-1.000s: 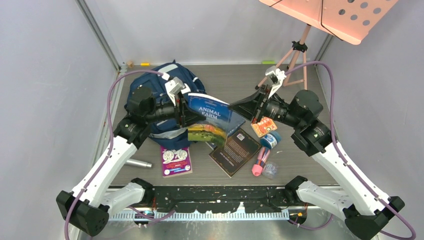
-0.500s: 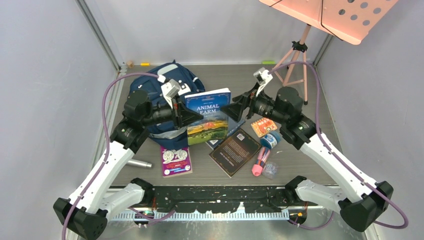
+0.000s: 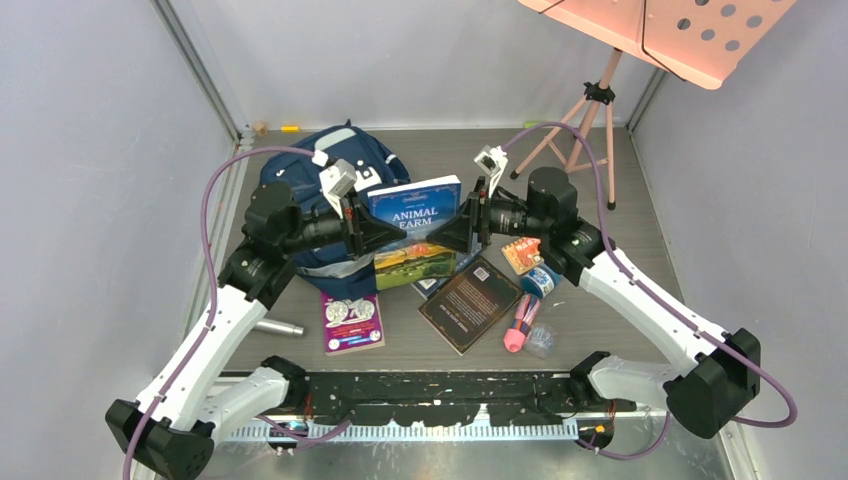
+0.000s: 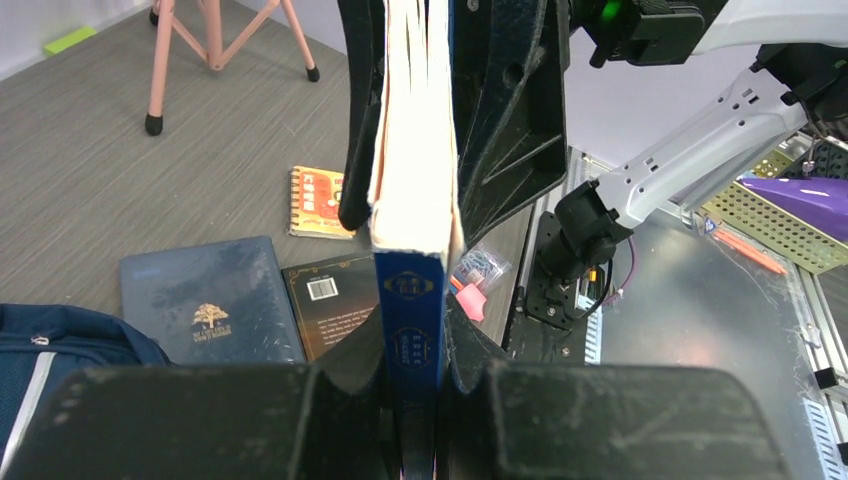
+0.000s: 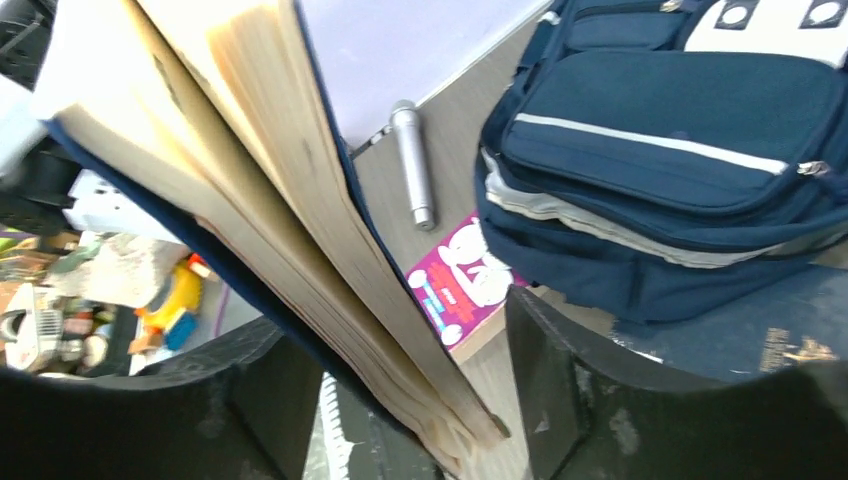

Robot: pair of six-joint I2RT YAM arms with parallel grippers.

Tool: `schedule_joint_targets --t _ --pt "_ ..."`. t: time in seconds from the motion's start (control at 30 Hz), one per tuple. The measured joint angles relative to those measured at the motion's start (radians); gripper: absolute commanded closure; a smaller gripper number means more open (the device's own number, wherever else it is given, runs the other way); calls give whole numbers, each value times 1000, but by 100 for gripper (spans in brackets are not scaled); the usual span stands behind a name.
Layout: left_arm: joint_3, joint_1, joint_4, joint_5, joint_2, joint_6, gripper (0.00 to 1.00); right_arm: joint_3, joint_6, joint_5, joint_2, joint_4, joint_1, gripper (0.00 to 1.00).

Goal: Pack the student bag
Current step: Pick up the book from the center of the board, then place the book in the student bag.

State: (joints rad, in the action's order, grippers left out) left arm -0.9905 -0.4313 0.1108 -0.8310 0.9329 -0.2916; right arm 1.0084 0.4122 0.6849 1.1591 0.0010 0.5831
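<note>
- Grey wood-grain tabletop, with pale walls around it.
- Student bag: soft navy fabric with pale stripes, lying at far left behind the left arm; opening not visible.
- Animal Farm paperback: glossy cover, cream page block, held off the table between the arms.
- Left gripper: clamped on the spine.
- Right gripper: fingers apart, straddling the fore-edge. It should close squarely across both covers so the pages cannot splay.

Animal Farm paperback: upright, raised above the tabletop.
Purple booklet: flat, with a silver cylinder near its left.
Dark book with barcode: flat, with a navy book just beside it.
Orange notepad, blue-and-white roll, pink highlighter and clear packet: clustered on the right.
Pink music stand: far right corner.
</note>
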Motion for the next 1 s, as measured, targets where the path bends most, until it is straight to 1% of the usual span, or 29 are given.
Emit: schedule_joint_targets --t 0.03,0.07,0.1,0.13,0.17,0.2,0.23,0.3,0.33,0.37,0.4,0.47,0.57,0.67,0.7,0.77,0.8,0.9,1.0 --pt "0 0 -2 0 0 0 100 1 11 16 5 8 0 50" --pt "0 0 -2 0 0 0 100 1 20 31 8 19 0 67" --pt "0 0 -2 0 0 1 100 1 33 45 9 31 0 76" --pt "0 0 -2 1 0 3 100 1 40 55 9 42 0 89" --pt "0 1 -1 10 0 11 98 2 52 71 8 50 0 94" --pt "0 5 2 19 0 16 90 3 61 77 8 56 0 98" --pt "0 7 7 36 0 26 78 3 65 77 6 61 2 99" --pt "-2 8 22 61 0 48 47 2 62 60 1 54 4 99" --pt "-6 3 39 97 0 65 35 2 61 45 -1 48 5 100" --pt "-7 1 54 134 -1 84 29 2 60 14 -8 33 6 100" --pt "-8 1 75 173 -1 107 24 1 57 -38 -22 11 6 100" --pt "-8 0 113 241 0 146 18 0 51 -136 -47 -30 5 99" --pt "-11 -33 175 387 16 221 11 0 42 -340 -92 -114 4 100" --pt "-24 -96 235 534 72 303 9 0 39 -524 -116 -192 3 100" --pt "-31 -109 252 572 97 320 14 0 39 -563 -116 -212 2 100" --pt "-48 -129 291 644 161 354 30 -3 39 -642 -116 -258 1 100" --pt "-63 -132 324 682 207 374 33 -6 39 -673 -116 -280 -1 100" --pt "-101 -132 391 763 312 405 33 -31 39 -739 -121 -324 -1 100" --pt "-137 -132 459 818 399 415 33 -63 40 -768 -137 -356 -1 100"
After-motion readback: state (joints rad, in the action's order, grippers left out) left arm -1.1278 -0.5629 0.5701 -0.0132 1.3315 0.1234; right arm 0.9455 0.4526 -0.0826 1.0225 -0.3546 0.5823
